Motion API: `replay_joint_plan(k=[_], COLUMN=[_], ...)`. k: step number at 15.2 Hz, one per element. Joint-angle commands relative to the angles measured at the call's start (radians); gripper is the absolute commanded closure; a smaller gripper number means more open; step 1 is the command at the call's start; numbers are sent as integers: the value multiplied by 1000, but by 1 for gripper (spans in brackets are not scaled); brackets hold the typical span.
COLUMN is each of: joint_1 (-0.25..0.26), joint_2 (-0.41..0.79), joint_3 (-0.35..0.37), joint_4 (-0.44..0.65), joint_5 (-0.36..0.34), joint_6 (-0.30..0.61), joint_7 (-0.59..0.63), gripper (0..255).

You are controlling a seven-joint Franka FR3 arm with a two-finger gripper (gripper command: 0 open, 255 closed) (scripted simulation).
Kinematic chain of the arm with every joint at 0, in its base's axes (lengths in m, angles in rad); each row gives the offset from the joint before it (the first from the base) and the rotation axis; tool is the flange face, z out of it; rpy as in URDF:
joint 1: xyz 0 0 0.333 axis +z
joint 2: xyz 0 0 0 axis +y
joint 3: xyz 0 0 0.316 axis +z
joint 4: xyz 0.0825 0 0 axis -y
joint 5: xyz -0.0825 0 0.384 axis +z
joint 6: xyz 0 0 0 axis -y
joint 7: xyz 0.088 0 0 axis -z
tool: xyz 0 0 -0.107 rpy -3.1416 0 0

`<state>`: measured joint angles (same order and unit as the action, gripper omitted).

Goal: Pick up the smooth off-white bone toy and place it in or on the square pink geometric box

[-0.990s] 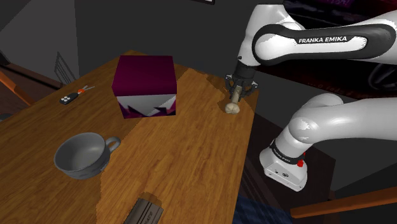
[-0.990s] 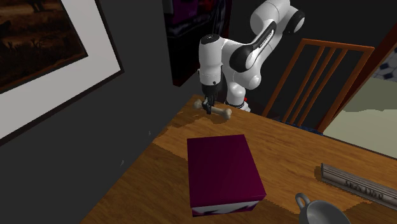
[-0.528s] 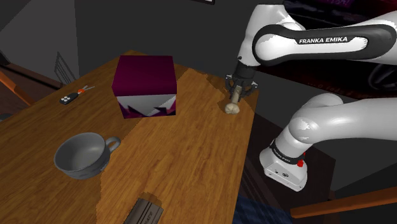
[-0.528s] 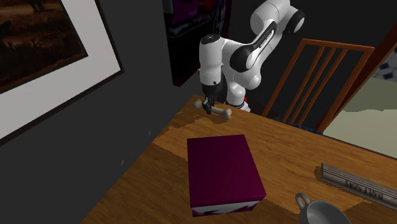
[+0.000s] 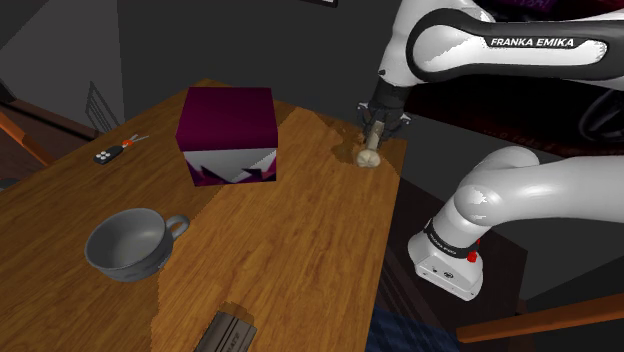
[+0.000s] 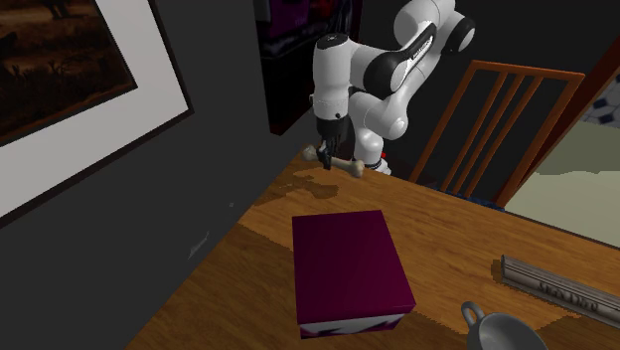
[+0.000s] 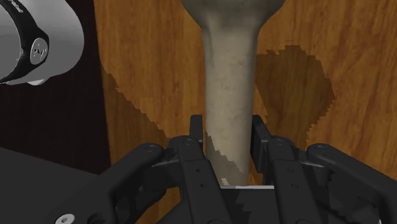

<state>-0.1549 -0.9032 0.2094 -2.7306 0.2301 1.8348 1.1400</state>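
The jaws are clamped on the shaft of the smooth off-white bone toy with knobbed ends (image 7: 228,95). In the wrist view each black finger (image 7: 196,137) presses a side of the narrow round shaft, and one knob juts out well beyond them. The bone (image 5: 369,150) hangs at the far corner of the brown wooden worktop (image 5: 300,250). A dark shadow lies on the wood beneath it (image 6: 341,160), so it looks clear of the surface rather than resting on it.

I judge the toy to be stiff and light, no strain for the arm, and not fragile. Its smoothness is the concern: a round, polished shaft between flat pads can roll or pivot. The long free end gives it some leverage to droop if the move is brisk. The shaft is the right place to hold, since the wider knobs act as stops against sliding out lengthwise. A grip nearer mid-length would balance better than one close to an end.

The dark magenta cube-shaped box with a jagged white and pink pattern low on its front (image 5: 227,120) stands on the worktop, well apart from the bone. Its top looks flat and closed (image 6: 348,263), so the toy would go on it. A smooth bone could roll off there, so a low, level release near the middle seems wise.
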Motion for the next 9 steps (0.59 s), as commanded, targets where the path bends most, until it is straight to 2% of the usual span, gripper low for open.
replay_joint_plan(k=[1, 9], joint_1=[-1, -2], joint_2=[-19, -13], joint_3=[-4, -25], joint_4=[25, 134], joint_5=[-9, -30], joint_6=[-33, -135], joint_7=[2, 14], gripper=[255, 255])
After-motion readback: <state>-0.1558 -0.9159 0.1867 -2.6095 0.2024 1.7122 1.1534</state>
